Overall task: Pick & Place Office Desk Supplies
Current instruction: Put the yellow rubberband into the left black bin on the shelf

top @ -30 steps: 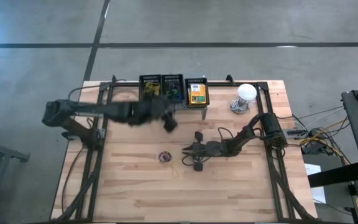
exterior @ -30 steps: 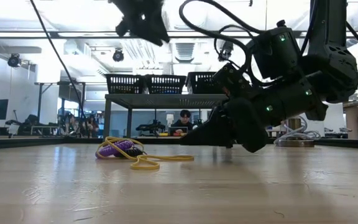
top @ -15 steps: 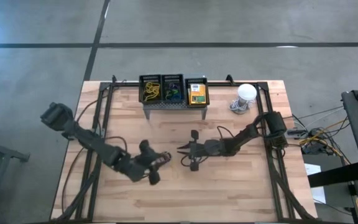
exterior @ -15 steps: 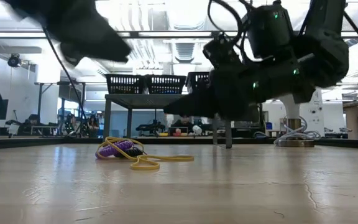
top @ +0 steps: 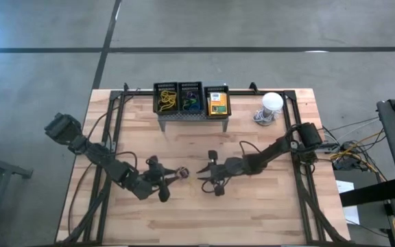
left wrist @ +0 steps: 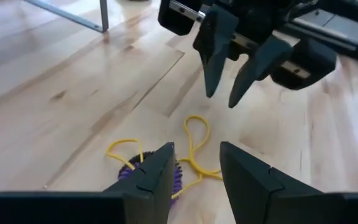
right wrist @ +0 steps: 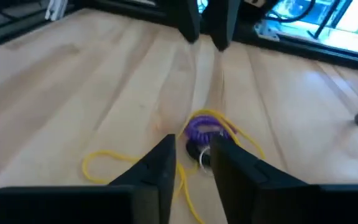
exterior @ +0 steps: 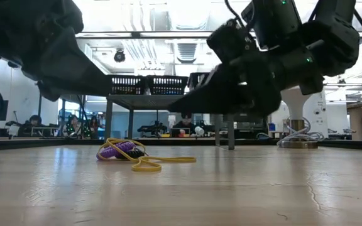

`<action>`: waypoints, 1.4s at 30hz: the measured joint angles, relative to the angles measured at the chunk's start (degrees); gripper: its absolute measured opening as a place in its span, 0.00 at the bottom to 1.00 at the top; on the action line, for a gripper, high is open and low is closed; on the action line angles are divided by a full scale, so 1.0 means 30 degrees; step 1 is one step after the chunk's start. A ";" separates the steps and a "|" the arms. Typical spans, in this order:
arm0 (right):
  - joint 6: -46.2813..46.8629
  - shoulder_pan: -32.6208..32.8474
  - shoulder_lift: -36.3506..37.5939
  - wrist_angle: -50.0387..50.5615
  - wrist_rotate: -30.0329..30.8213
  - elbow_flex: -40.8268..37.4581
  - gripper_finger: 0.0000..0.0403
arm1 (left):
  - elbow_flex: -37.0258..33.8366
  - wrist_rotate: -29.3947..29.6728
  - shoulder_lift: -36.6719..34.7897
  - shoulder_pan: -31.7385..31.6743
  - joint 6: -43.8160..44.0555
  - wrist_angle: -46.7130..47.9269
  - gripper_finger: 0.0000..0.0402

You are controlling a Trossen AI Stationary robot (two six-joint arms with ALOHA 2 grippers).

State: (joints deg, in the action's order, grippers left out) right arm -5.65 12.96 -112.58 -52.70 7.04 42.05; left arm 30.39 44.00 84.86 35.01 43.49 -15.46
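A small tangle of rubber bands (top: 182, 173), a purple coil with yellow loops, lies flat on the wooden table mid-way between my two grippers. In the low view the bands (exterior: 137, 154) rest on the tabletop below both. My left gripper (top: 171, 177) is open, low, just to the bands' left, and its wrist view shows the bands (left wrist: 193, 147) ahead of its gripper (left wrist: 194, 169). My right gripper (top: 203, 175) is open just to the bands' right, and the purple coil (right wrist: 201, 128) lies ahead of it (right wrist: 194, 160). The yellow-and-green box (top: 217, 101) sits in the stand's right basket.
The grey perforated stand (top: 190, 115) with three black baskets stands at the far edge; yellow and blue bands fill its left and middle baskets. A white dome lamp (top: 271, 103) with cable sits far right. Bare wood lies toward the near edge.
My left arm has swung from high beside the far stand toward the near edge and down, ending low just left of the bands. My right gripper has risen off the table and shifted slightly left toward the bands. The bands have stayed put.
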 joint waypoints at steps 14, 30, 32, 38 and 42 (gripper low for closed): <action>0.0645 -0.0139 0.0027 1.1357 -0.0632 0.3426 0.51 | 0.0000 0.0553 0.0000 -0.1251 -0.1678 0.0101 0.33; -0.1405 -0.1417 -0.0712 1.3586 -0.2342 0.5023 0.11 | 0.0090 0.0776 0.0000 -0.1655 -0.4521 -0.0059 0.33; -0.1832 -0.1424 -0.0716 1.4137 -0.2152 0.5401 0.04 | 0.0256 0.0787 0.0000 -0.1754 -0.5413 -0.0357 0.33; -0.2041 -0.1396 0.0083 1.6537 -0.0121 0.6590 0.02 | 0.0906 0.0685 -0.0007 -0.1794 -0.8173 -0.1574 0.33; -0.1847 -0.1131 0.2055 1.5970 0.0875 0.5945 0.02 | 0.1264 0.0099 -0.0007 -0.1772 -0.8602 -0.1538 0.33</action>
State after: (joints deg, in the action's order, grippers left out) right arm -11.19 9.57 -106.42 -4.79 9.66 59.88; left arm 34.18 44.30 84.84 29.69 17.68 -20.08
